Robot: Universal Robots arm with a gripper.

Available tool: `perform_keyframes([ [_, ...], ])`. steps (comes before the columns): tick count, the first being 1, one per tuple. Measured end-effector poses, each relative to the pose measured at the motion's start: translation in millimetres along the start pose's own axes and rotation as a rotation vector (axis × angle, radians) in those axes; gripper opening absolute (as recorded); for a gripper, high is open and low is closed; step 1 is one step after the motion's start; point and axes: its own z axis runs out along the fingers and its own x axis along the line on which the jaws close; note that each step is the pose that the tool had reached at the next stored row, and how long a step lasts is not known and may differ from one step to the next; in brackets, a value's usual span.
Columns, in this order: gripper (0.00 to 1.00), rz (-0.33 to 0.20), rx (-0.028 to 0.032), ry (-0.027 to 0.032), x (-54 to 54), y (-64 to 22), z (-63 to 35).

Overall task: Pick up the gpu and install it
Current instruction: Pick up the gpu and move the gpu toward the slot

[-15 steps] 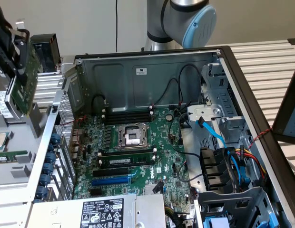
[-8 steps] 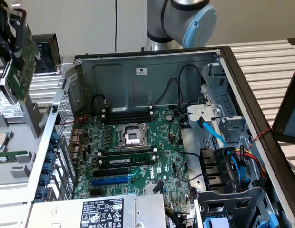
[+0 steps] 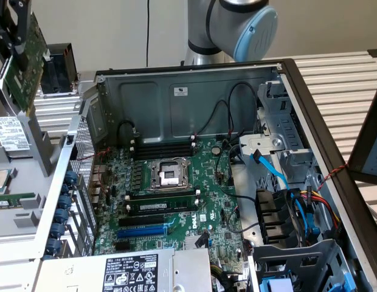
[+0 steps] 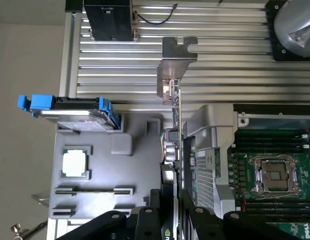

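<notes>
High at the exterior view's left, the black robot gripper is clenched on the small green gpu card, holding it in the air outside the open grey metal computer case. Seen from the wrist, the card stands edge-on between the black fingers, its silver end bracket farthest from them. It hangs above the grey plastic parts tray, beside the large green motherboard.

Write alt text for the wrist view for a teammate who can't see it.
The gripper fingers clamp the gpu, seen edge-on, with its silver bracket at the end farthest from them. Beyond it lie a grey tray holding a CPU chip and the open case's motherboard.
</notes>
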Motion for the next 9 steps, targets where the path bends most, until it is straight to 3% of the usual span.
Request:
perform_keyframes([
  [9, 0.27, 0.005, -0.0061, 0.0215, -25.8, 4.1, -15.5],
])
